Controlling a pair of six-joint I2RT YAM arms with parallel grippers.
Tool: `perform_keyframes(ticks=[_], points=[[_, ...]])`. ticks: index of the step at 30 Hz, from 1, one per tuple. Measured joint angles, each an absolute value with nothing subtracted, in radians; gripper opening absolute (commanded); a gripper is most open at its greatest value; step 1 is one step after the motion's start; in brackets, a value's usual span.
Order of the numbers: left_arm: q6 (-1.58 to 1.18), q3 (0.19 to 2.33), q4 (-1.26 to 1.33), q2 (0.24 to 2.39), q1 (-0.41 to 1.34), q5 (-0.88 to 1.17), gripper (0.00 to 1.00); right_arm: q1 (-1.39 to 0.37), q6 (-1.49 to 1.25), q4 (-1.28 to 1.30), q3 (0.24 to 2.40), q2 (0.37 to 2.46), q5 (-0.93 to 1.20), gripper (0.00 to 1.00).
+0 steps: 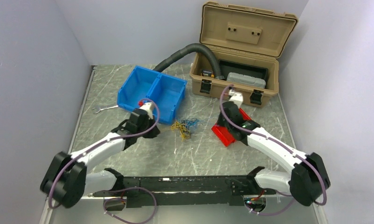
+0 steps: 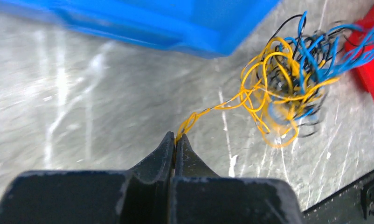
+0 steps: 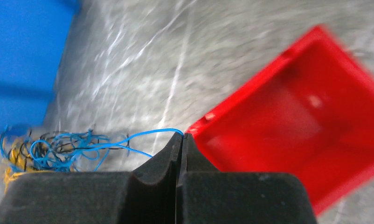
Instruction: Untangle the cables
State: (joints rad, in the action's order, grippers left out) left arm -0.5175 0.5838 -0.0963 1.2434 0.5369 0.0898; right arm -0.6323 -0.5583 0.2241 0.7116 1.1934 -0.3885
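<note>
Marble table [image 1: 143,154] | left pincer [image 2: 176,137] clamps yellow cables [image 2: 208,110] | right pincer [image 3: 182,136] clamps blue cables [image 3: 148,134]

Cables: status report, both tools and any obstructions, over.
Left tool shut on yellow strand. Right tool shut on blue strand. Cables one knotted clump on table. Blue bin, red tray close by, neither blocking.
</note>
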Motion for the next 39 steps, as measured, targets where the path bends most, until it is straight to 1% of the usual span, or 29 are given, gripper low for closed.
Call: perform_keyframes(ticks=[4, 7, 12, 15, 16, 17, 18, 19, 20, 23, 25, 29, 31, 32, 34, 37, 39], points=[[-0.545, 0.507, -0.146, 1.068, 0.430, 0.050, 0.00, -0.492, -0.609, 0.286, 0.716, 1.092, -0.432, 0.00], [-0.572, 0.476, -0.198, 0.970, 0.366, 0.006, 0.00, -0.431, -0.632, 0.315, 0.716, 1.037, -0.470, 0.00], [-0.624, 0.452, -0.300, 0.807, 0.255, -0.066, 0.00, -0.415, -0.638, 0.347, 0.719, 1.008, -0.493, 0.00], [-0.622, 0.433, -0.301, 0.741, 0.230, -0.061, 0.00, -0.414, -0.601, 0.345, 0.720, 1.015, -0.430, 0.00], [-0.619, 0.425, -0.296, 0.727, 0.229, -0.046, 0.00, -0.413, -0.582, 0.339, 0.720, 1.018, -0.386, 0.08], [-0.613, 0.418, -0.289, 0.722, 0.229, -0.024, 0.00, -0.414, -0.558, 0.328, 0.720, 1.021, -0.340, 0.25], [-0.606, 0.409, -0.277, 0.722, 0.229, 0.000, 0.00, -0.414, -0.535, 0.311, 0.720, 1.026, -0.278, 0.53], [-0.597, 0.401, -0.260, 0.729, 0.229, 0.031, 0.00, -0.421, -0.514, 0.293, 0.720, 1.032, -0.224, 0.65], [-0.590, 0.396, -0.246, 0.740, 0.229, 0.059, 0.00, -0.430, -0.493, 0.274, 0.720, 1.039, -0.182, 0.70], [-0.568, 0.393, -0.209, 0.802, 0.231, 0.136, 0.00, -0.496, -0.434, 0.233, 0.730, 1.073, -0.092, 0.71], [-0.560, 0.393, -0.194, 0.838, 0.234, 0.163, 0.06, -0.557, -0.407, 0.213, 0.747, 1.107, -0.061, 0.69], [-0.533, 0.393, -0.192, 0.867, 0.248, 0.183, 0.48, -0.675, -0.382, 0.160, 0.799, 1.221, -0.003, 0.65], [-0.529, 0.393, -0.191, 0.860, 0.262, 0.186, 0.63, -0.705, -0.385, 0.123, 0.809, 1.277, 0.026, 0.64], [-0.519, 0.393, -0.192, 0.855, 0.270, 0.186, 0.68, -0.714, -0.388, 0.108, 0.810, 1.302, 0.036, 0.63], [-0.511, 0.393, -0.187, 0.845, 0.296, 0.186, 0.72, -0.731, -0.398, 0.079, 0.810, 1.348, 0.053, 0.63], [-0.508, 0.401, -0.175, 0.851, 0.359, 0.184, 0.73, -0.748, -0.421, 0.031, 0.814, 1.422, 0.081, 0.60], [-0.508, 0.423, -0.165, 0.891, 0.411, 0.177, 0.72, -0.756, -0.441, 0.002, 0.818, 1.468, 0.095, 0.60]])
